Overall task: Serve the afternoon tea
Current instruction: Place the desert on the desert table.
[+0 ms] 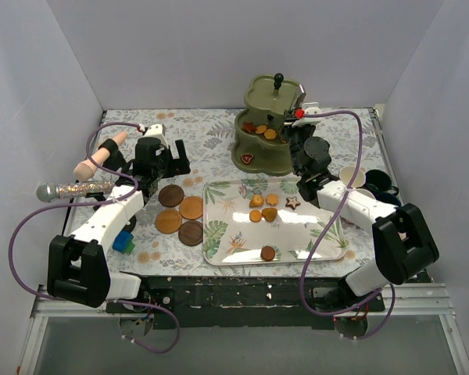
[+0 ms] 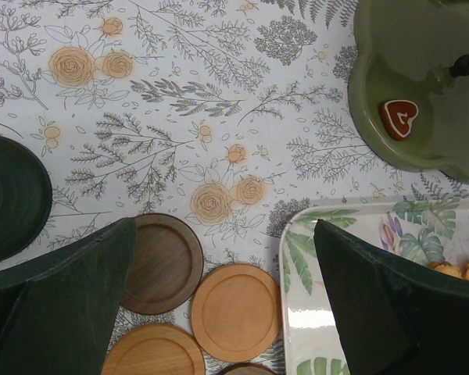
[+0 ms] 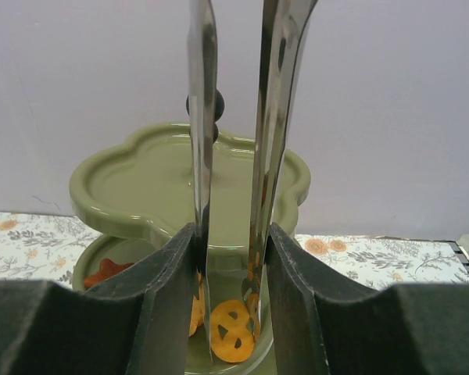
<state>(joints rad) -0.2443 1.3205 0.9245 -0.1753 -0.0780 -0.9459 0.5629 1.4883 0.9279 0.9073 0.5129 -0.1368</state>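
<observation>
The right gripper (image 3: 233,258) is pinching a pair of metal tongs (image 3: 275,117) between its partly closed fingers (image 3: 168,289). The tong blades are reaching down past the top tier of the olive-green three-tier stand (image 3: 125,183), and their tips are sitting just beside an orange biscuit (image 3: 233,342) on the middle tier. The left gripper (image 2: 223,301) is hanging with its fingers (image 2: 62,312) spread wide and gripping nothing. It is hovering above the brown round coasters (image 2: 236,312), which are lying clustered on the floral tablecloth (image 2: 219,94) just left of the leaf-printed tray (image 1: 227,250). A heart biscuit (image 2: 398,119) is resting on the stand's lowest tier, and more small biscuits (image 1: 263,207) are lying scattered on the tray. The stand's black knob (image 1: 278,78) is standing upright at the back of the table. A white mug (image 1: 352,176) is sitting near the right arm, a glittery microphone (image 1: 70,189) is lying at the left edge, and plain white walls (image 1: 219,47) are enclosing the table.
</observation>
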